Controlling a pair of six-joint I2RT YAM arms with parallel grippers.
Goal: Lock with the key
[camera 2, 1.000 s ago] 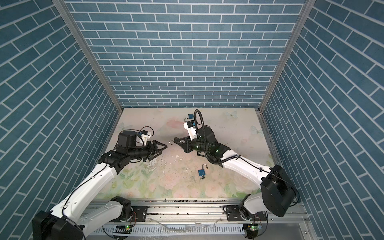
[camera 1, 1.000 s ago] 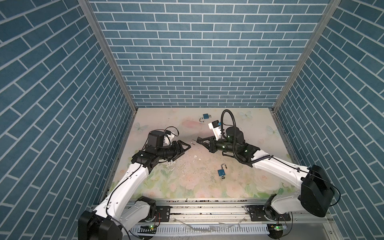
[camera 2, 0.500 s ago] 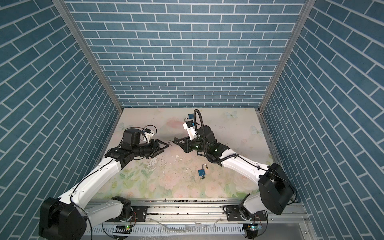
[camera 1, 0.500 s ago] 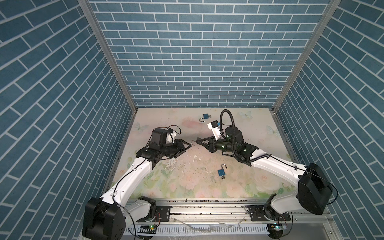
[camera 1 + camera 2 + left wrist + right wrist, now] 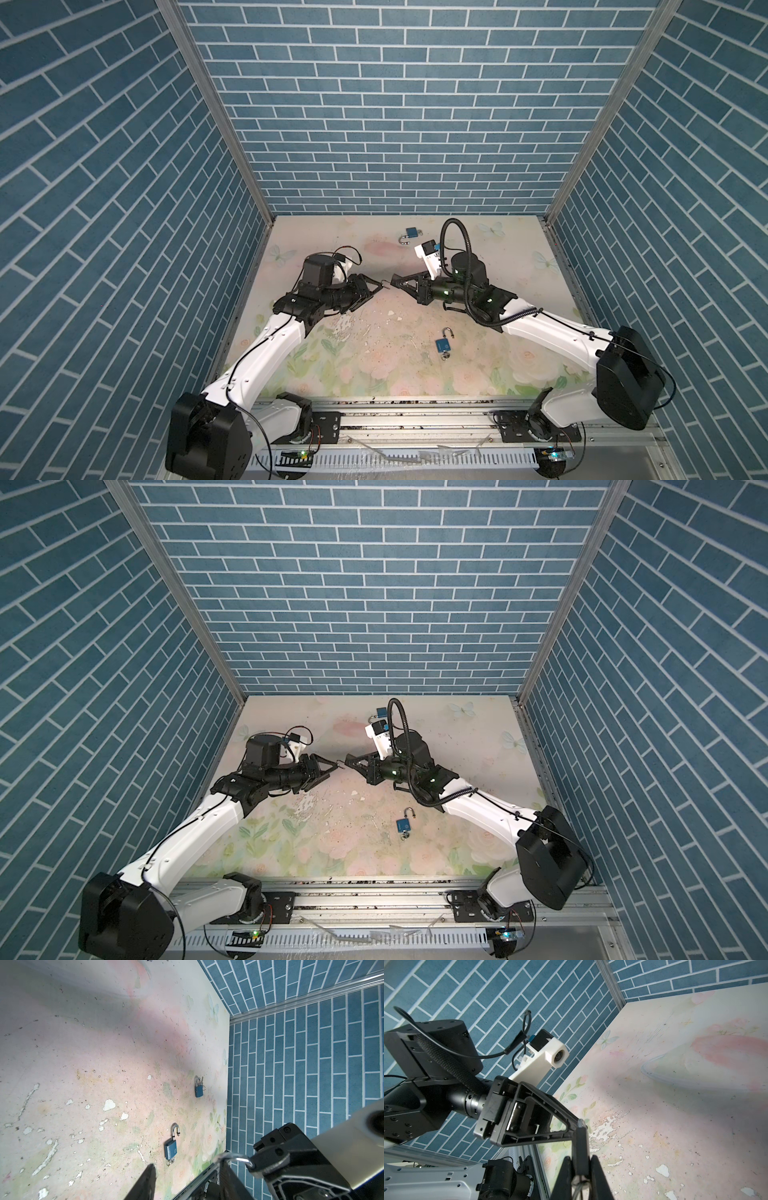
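My right gripper [image 5: 395,282] clamps a padlock, open shackle aimed at my left gripper [image 5: 373,291], jaws parted, just beside, while another open padlock [image 5: 444,345] lies on the table [image 5: 519,249] below, nearer my right arm.

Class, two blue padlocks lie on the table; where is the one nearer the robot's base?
In both top views the blue metal padlock lies right of centre on the floral tabletop, in front of the right arm.
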